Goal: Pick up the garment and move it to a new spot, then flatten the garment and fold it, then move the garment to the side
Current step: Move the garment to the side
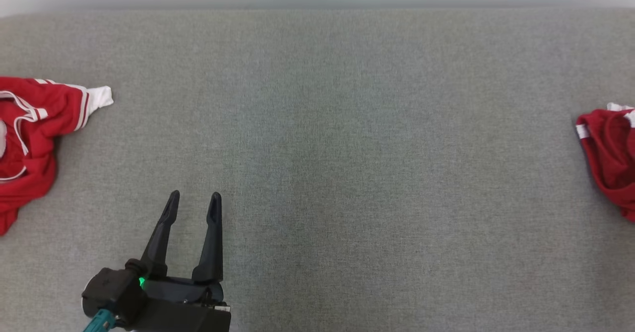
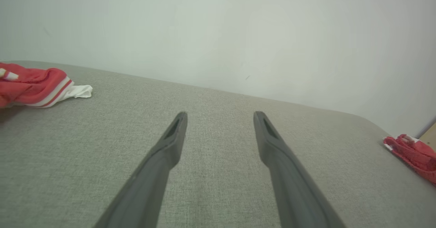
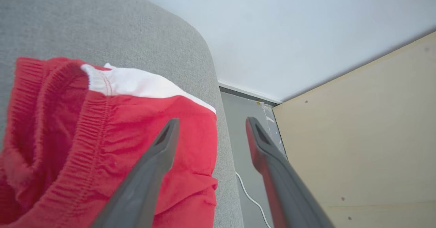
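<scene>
A crumpled red garment (image 1: 610, 158) with white trim lies at the right edge of the grey padded surface (image 1: 317, 123). Up close it shows a ribbed elastic band (image 3: 88, 136). My right gripper (image 3: 213, 122) hovers open over its outer edge with nothing between the fingers. A second red and white garment (image 1: 30, 138) lies bunched at the left edge, its white cuff (image 2: 80, 91) pointing inward. My left gripper (image 1: 193, 205) is open and empty over bare fabric at the lower left, well apart from both garments. In the left wrist view the left gripper (image 2: 220, 117) stands wide, with the right garment (image 2: 412, 156) far off.
The surface ends in a rounded edge (image 3: 218, 125) just past the right garment. Beyond it are a grey floor, a white cable (image 3: 248, 195) and a pale wooden panel (image 3: 357, 136). A white wall (image 2: 218, 33) runs along the back.
</scene>
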Tool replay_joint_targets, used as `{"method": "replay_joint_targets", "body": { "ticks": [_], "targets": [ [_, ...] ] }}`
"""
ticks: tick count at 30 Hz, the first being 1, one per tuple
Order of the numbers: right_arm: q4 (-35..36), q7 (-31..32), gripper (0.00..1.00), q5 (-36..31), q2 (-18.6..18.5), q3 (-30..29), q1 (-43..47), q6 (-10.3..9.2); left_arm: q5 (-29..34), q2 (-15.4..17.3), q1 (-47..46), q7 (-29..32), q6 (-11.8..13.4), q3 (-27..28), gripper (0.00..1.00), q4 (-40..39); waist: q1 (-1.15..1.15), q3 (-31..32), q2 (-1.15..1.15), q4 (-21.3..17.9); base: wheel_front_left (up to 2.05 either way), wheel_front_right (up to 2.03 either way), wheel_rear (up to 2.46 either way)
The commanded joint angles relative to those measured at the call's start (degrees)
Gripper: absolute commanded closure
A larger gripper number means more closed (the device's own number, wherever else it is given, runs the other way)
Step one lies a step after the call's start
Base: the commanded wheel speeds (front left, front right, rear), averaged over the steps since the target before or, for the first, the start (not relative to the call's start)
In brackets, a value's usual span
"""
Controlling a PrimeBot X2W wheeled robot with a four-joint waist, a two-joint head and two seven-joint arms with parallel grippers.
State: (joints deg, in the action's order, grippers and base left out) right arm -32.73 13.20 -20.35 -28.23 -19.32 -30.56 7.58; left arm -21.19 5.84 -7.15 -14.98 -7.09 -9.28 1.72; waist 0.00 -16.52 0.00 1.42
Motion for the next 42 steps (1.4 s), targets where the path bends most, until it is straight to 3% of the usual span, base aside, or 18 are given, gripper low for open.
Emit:
{"method": "replay_joint_targets", "body": {
  "ticks": [1,11,22,30,34,42],
  "targets": [
    [-0.2,-1.4,0.0,0.3,0.5,-0.2,-0.2,-0.15,0.1,-0.1,0.4,-0.2,0.1,0.2,0.0,-0.1,0.0,1.4,0.0,-0.2,0.0,0.0,0.0],
    [3.1,-16.5,0.0,13.4,5.6,5.4,3.3,-0.15,0.0,-1.9,3.4,-0.2,1.3,4.3,0.0,-2.8,0.0,8.1,0.0,-0.1,0.0,0.0,0.0],
    [19.0,-23.0,0.0,24.8,14.5,15.1,18.2,-0.14,1.2,-2.8,8.6,-0.3,1.4,6.1,0.0,-1.6,0.0,15.0,0.0,1.3,0.0,0.0,0.0],
    [26.0,-22.2,0.0,23.2,21.5,20.4,27.2,-0.14,3.0,-2.9,11.3,-0.3,1.2,7.7,0.0,-0.7,0.0,17.1,0.0,1.5,0.0,0.0,0.0],
    [27.5,-21.3,0.0,22.6,23.9,20.0,29.5,-0.14,4.6,-2.9,12.4,-0.3,0.8,7.7,0.0,0.5,0.0,17.7,0.0,1.4,0.0,0.0,0.0],
    [26.8,-18.3,0.0,22.8,25.3,19.5,31.5,-0.14,7.1,-2.6,12.9,-0.3,0.1,6.9,0.0,4.4,0.0,18.3,0.0,0.8,0.0,0.0,0.0]
  ]
}}
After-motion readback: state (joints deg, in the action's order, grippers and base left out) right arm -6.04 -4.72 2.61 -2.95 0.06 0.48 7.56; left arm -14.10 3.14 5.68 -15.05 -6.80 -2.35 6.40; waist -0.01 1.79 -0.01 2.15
